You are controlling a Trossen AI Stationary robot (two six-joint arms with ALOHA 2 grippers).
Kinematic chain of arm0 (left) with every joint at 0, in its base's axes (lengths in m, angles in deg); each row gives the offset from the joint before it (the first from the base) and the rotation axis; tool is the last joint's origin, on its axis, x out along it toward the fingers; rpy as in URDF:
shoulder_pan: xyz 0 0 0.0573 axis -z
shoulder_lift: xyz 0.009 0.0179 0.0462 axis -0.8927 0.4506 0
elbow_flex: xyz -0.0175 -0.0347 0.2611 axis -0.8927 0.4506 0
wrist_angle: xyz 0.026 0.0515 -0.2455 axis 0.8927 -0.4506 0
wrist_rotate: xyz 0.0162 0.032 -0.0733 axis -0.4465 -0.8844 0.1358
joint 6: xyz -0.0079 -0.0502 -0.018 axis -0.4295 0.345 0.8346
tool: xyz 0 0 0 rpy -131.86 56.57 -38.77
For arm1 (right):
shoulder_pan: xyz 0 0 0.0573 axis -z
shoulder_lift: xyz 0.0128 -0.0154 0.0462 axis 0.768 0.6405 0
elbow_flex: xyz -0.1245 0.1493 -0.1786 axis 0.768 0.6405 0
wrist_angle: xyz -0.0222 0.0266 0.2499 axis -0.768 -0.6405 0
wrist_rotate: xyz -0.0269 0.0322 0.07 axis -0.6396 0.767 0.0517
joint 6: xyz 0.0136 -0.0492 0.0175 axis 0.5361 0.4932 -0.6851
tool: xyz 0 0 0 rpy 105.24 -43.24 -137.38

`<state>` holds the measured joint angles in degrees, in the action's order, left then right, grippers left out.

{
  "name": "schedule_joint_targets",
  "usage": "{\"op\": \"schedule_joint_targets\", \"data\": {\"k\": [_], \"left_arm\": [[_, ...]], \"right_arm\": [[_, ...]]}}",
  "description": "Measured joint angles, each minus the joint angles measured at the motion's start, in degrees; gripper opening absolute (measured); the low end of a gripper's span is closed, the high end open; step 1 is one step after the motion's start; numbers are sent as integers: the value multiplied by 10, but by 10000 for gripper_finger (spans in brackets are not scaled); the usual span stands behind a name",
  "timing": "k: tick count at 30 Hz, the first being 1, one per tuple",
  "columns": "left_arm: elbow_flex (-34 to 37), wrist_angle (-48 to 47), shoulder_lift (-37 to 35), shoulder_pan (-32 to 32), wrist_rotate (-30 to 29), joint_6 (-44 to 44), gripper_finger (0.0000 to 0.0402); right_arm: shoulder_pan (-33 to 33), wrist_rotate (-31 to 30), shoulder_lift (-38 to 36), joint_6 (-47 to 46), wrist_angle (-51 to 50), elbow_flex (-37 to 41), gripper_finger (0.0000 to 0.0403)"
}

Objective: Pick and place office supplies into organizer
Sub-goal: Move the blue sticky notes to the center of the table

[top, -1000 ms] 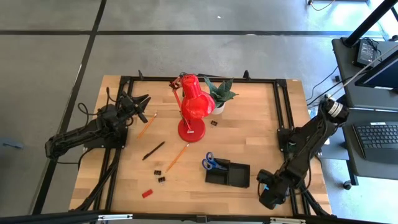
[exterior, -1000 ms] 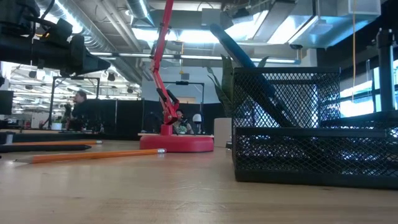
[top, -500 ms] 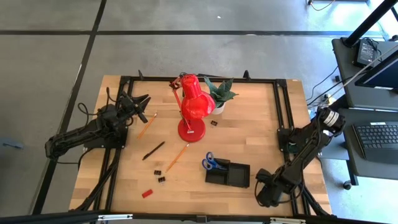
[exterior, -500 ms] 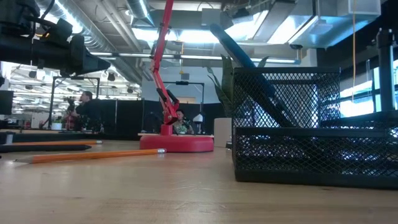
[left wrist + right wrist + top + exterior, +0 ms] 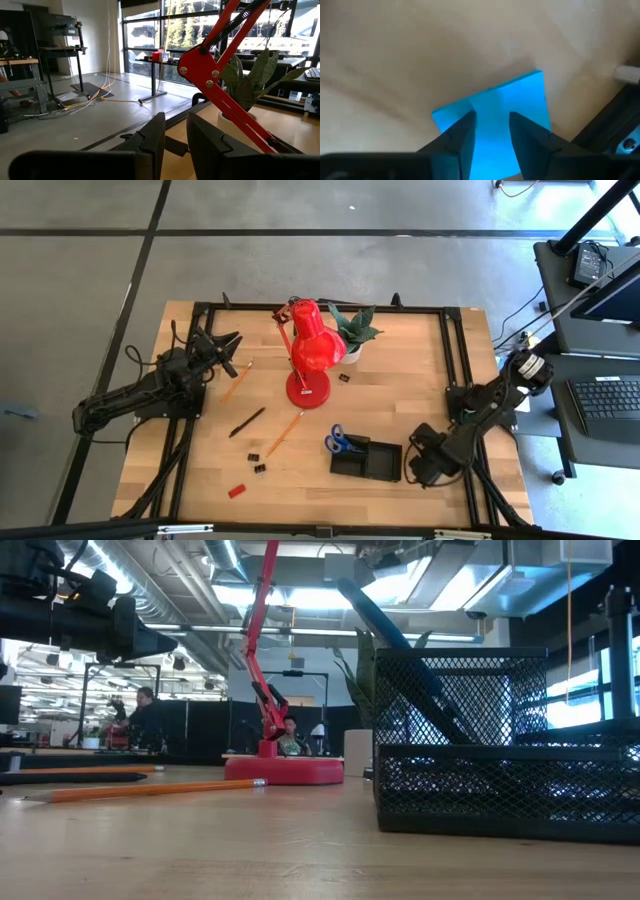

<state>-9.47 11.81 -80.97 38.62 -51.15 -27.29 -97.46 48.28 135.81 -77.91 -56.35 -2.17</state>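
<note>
While my right gripper [image 5: 422, 465] hung low near the table's front right corner, just beside the right end of the organizer [image 5: 366, 459], its fingers [image 5: 462, 137] stood a narrow way apart and held the blue note pad. Between them, in my right wrist view, was the blue note pad [image 5: 492, 117], one corner toward the black frame rail.

Organizer: black mesh tray near the table's front edge, right of centre. Blue-handled scissors [image 5: 343, 443] sat at its left end, blades reaching into a compartment.

Left of the organizer, an orange pencil [image 5: 285, 432] lay slantwise below the red desk lamp [image 5: 310, 353]. Further left, a black pen [image 5: 246, 422]. Two small black clips [image 5: 257, 462] lay together nearer the front edge, and the small red block [image 5: 236, 490] sat close to the front left corner. A second orange pencil [image 5: 236, 381] lay toward the left edge. A third clip [image 5: 344, 378] rested beside the lamp base, below the potted plant [image 5: 351, 331] at the back edge.

My left gripper [image 5: 222, 346] waited above the back left part of the table, fingers [image 5: 150, 137] slightly parted, holding nothing, pointing toward the lamp arm.

From table height, a person [image 5: 143, 710] showed far off in the room.
</note>
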Motion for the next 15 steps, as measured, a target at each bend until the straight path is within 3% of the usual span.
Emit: {"op": "schedule_joint_targets", "data": {"k": [4, 15], "left_arm": [[0, 0, 0, 0, 0, 0, 74], [0, 0, 0, 0, -1, 0, 74]], "right_arm": [[41, -20, -2, 19, -3, 10, 126], [149, -177, 2, 134, 24, 16, 126]]}}
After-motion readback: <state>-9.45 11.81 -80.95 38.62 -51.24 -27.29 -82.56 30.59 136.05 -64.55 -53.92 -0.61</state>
